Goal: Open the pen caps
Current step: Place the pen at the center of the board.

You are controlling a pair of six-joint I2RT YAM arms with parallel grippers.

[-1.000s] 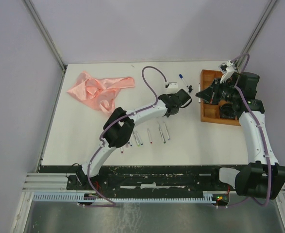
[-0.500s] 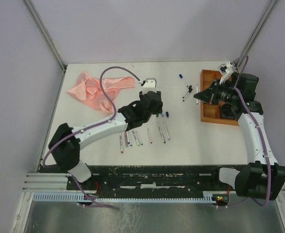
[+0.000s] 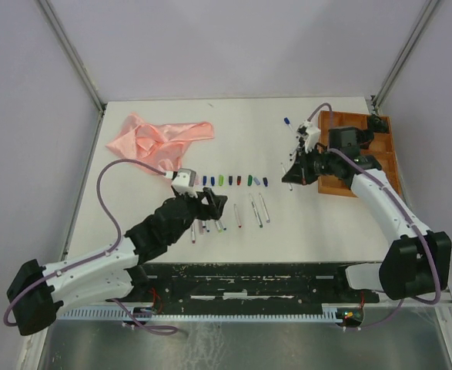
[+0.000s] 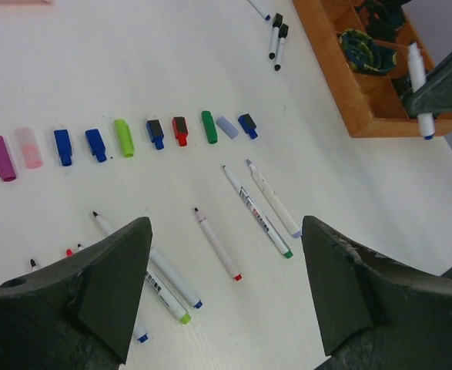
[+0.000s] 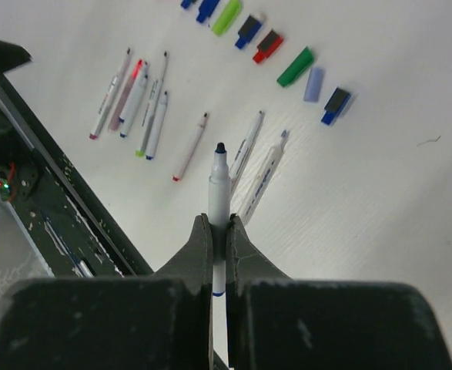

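Observation:
Several pen caps (image 4: 123, 137) lie in a row across the middle of the table, purple, pink, blue, green, red and lilac; the row (image 3: 229, 180) also shows from above. Uncapped white pens (image 4: 216, 243) lie loose in front of that row. My left gripper (image 4: 226, 223) hovers open above these pens with nothing in it, shown from above as the left gripper (image 3: 219, 202). My right gripper (image 5: 220, 231) is shut on an uncapped pen (image 5: 219, 193), dark tip pointing away. It hangs right of the row, right gripper (image 3: 289, 179).
A wooden tray (image 3: 327, 146) holding dark items stands at the far right. Two capped pens (image 4: 276, 35) lie near its left side. A pink cloth (image 3: 160, 139) is bunched at the far left. The black front rail (image 5: 56, 177) borders the table's near edge.
My left arm has pulled back from the far middle of the table towards the near left, and its jaws have widened. My right gripper has moved left off the tray, still holding the pen.

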